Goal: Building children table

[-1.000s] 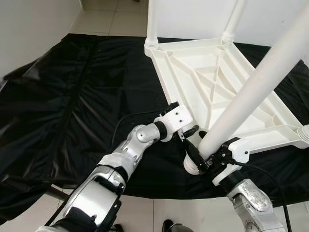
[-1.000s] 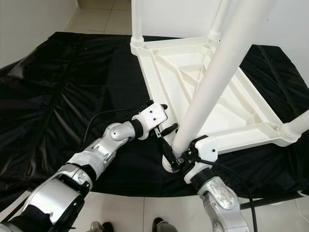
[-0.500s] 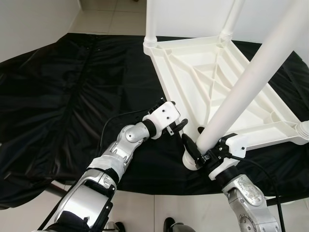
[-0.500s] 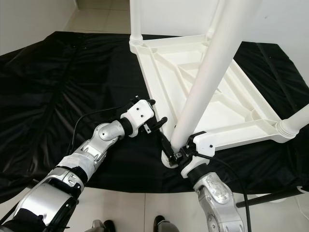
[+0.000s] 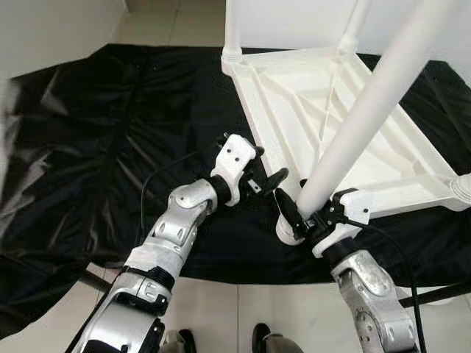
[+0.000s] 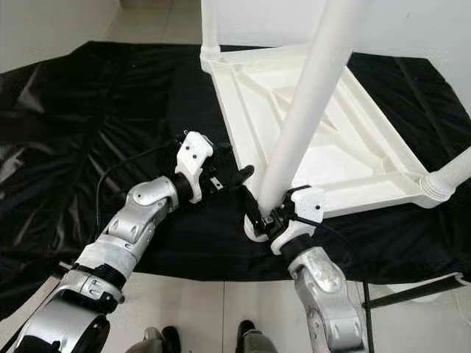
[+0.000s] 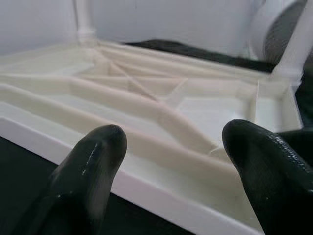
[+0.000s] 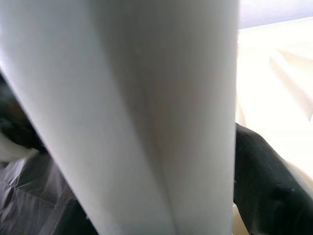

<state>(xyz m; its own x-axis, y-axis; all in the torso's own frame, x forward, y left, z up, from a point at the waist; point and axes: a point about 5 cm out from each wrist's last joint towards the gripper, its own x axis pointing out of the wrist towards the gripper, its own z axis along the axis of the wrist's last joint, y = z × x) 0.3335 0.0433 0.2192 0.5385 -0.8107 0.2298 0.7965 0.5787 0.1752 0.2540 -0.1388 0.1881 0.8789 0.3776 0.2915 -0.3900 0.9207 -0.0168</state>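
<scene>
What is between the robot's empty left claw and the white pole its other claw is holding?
Nothing solid: between the open left gripper and the table leg held by the right gripper, the left eye view shows a gap with the white tabletop frame behind it.

Both arms are built of silver, glossy metal segments with rounded joint housings. The left arm point(image 5: 176, 220) has a black band between the forearm and a white, blocky wrist housing point(image 5: 234, 163) marked with small dark screw holes, and a thin black cable point(image 5: 158, 176) loops from it back along the arm. The right arm point(image 5: 368, 287) ends in a similar white wrist housing point(image 5: 352, 213), with a black cable point(image 5: 401, 268) curving beside it. Each carries long, glossy black fingers point(image 7: 90, 171); near the bottom edge sit what may be the robot's dark feet point(image 5: 261, 340).
</scene>
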